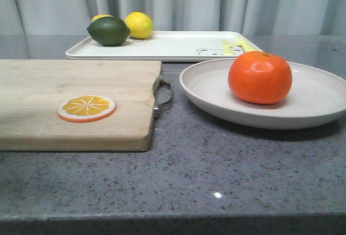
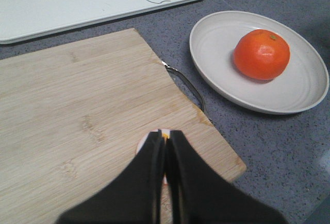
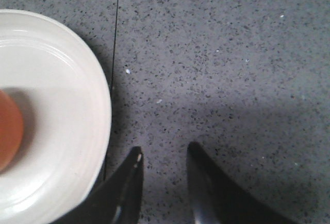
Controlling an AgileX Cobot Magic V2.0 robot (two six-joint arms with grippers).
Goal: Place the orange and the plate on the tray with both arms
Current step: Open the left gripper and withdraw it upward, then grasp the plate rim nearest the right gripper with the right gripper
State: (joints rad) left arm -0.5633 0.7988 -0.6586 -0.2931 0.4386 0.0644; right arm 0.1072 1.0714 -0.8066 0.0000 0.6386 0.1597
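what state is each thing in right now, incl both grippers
orange: whole, sitting in the plate
plate: on the counter, not on the tray
tray: holds a lime and lemon
orange slice: flat on the cutting board
left gripper: shut, empty, above the slice
right gripper: open, empty, beside the plate

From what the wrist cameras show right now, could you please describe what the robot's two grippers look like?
Only the fingers are visible; neither arm appears in the front view. The left gripper has two matte black fingers, broad at the base and tapering to narrow tips. The right gripper also has black, tapered, slightly curved fingers, with a faint glossy sheen along their edges. No cables, markings or labels are visible.
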